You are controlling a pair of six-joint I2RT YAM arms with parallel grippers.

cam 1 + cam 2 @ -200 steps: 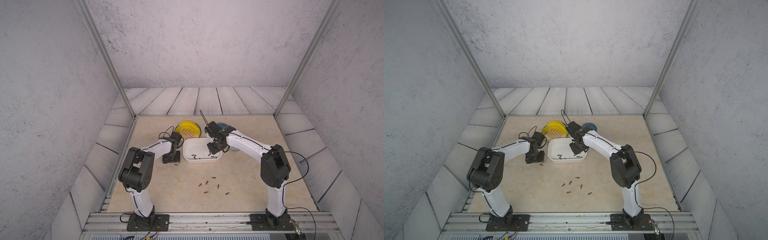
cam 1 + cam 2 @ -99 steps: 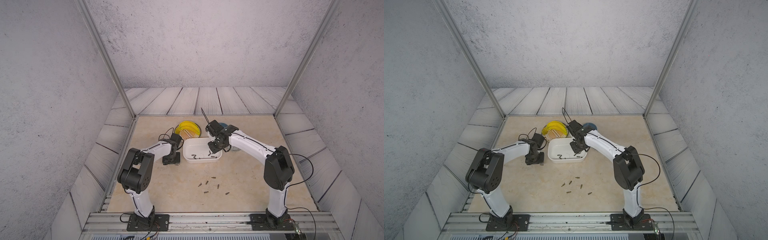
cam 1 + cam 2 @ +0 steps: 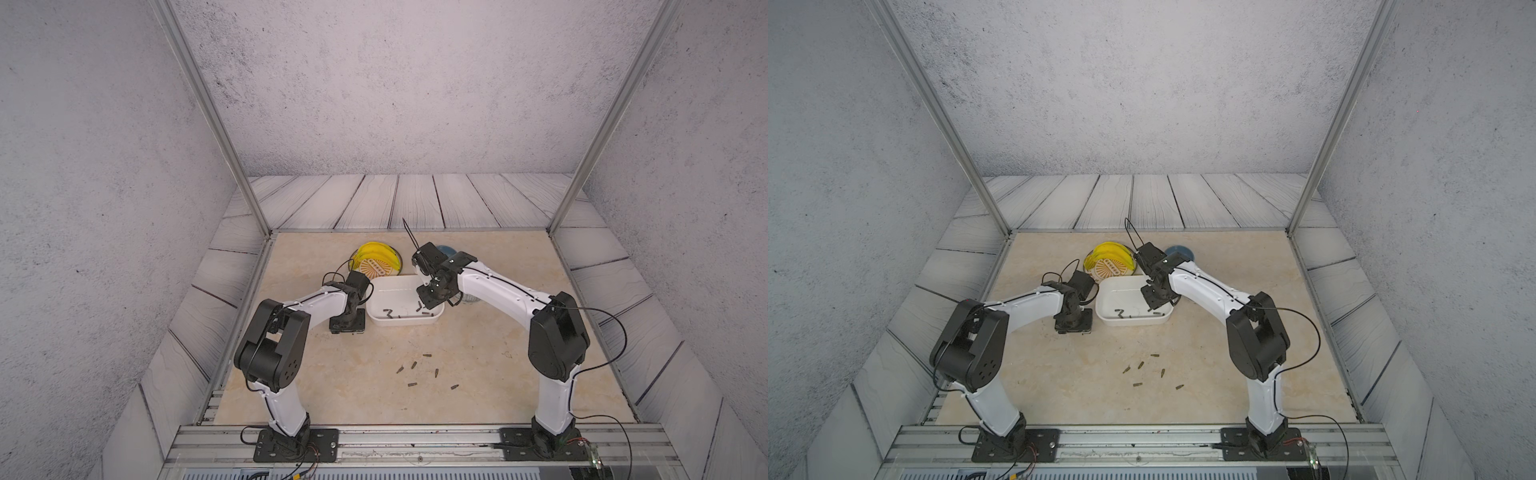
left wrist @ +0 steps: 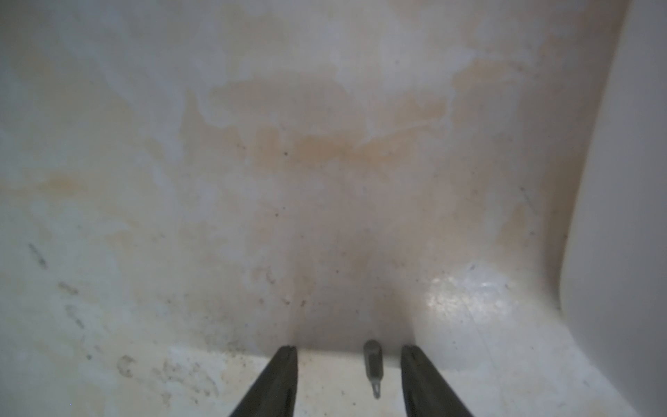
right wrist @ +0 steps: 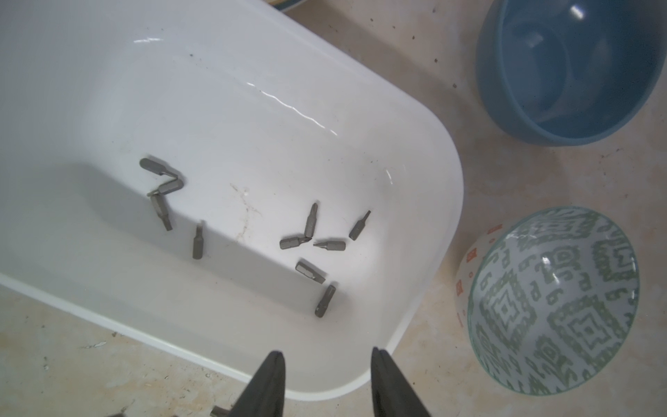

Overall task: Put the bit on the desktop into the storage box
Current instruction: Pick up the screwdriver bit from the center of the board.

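**Left hand** (image 4: 348, 349): my two dark, tapered fingers stand apart, tips low over the surface (image 4: 252, 151). The bit (image 4: 371, 363) lies flat on the surface between them, nearer one finger than the other. As far as my wrist view shows, neither finger touches it, so nothing is clamped. The bit is a short grey metal piece, a stubby shank narrowing to a fine tip.

**Surface here:** glossy, beige stone pattern with orange blotches, dark specks and scuffs. Just beside the hand rises the smooth, curved white outer wall of the storage box (image 4: 635, 216). In both top views this hand sits at the box's left short end, close to it.

**Right hand** (image 5: 326, 353): fingers apart with nothing between them, hanging over the box's rim near a rounded corner.
- Ten stored bits (image 5: 310, 272) lie scattered on the box's shiny white floor.
- Three of them meet end to end in a zigzag; a looser group lies toward the corner.

**Past that corner, standing on the surface:**
- A blue bowl (image 5: 505, 108), round, deep and glossy.
- A patterned bowl (image 5: 463, 274), just beside the box. It has a grey-green geometric print inside and is white with small orange marks outside.

**Wider field:**
- Six loose bits (image 3: 414, 365) lie scattered on the surface between the box and my arm bases, well apart from both hands.
- A yellow dish (image 3: 376, 254), round with an orange-patterned centre, sits behind the box.
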